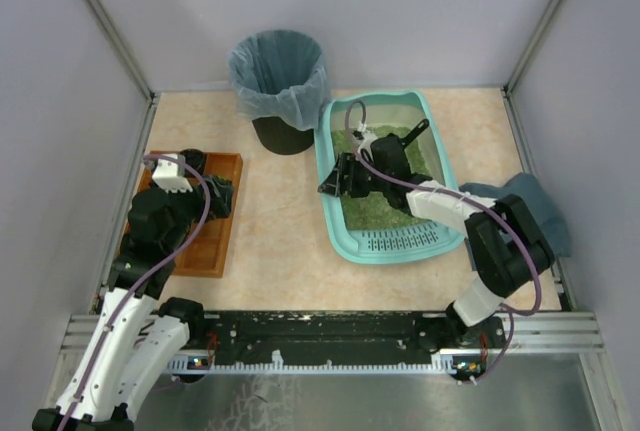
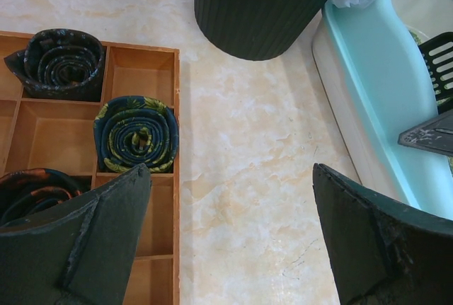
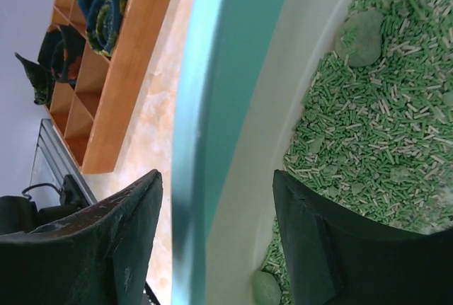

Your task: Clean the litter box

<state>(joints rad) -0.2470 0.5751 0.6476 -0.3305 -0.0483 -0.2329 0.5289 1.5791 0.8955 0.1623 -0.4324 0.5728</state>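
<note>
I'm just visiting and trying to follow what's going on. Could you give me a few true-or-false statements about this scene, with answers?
1. The right claw straddles the litter box wall. True.
2. The left claw holds a rolled tie. False: it is open, holding nothing.
3. The bin stands beyond the litter box's far left corner. True.
4. The litter is blue. False: it is green.
5. A black scoop lies in the wooden tray. False: it is in the litter box.

The teal litter box (image 1: 338,213) holds green granular litter (image 3: 386,117), the ribbed black bin (image 1: 281,134) wears a blue-grey bag (image 1: 278,76), and the brown wooden tray (image 2: 138,73) on the left cradles dark rolls (image 2: 136,134) patterned yellow-green, all on cream marbled table (image 2: 241,149).
</note>
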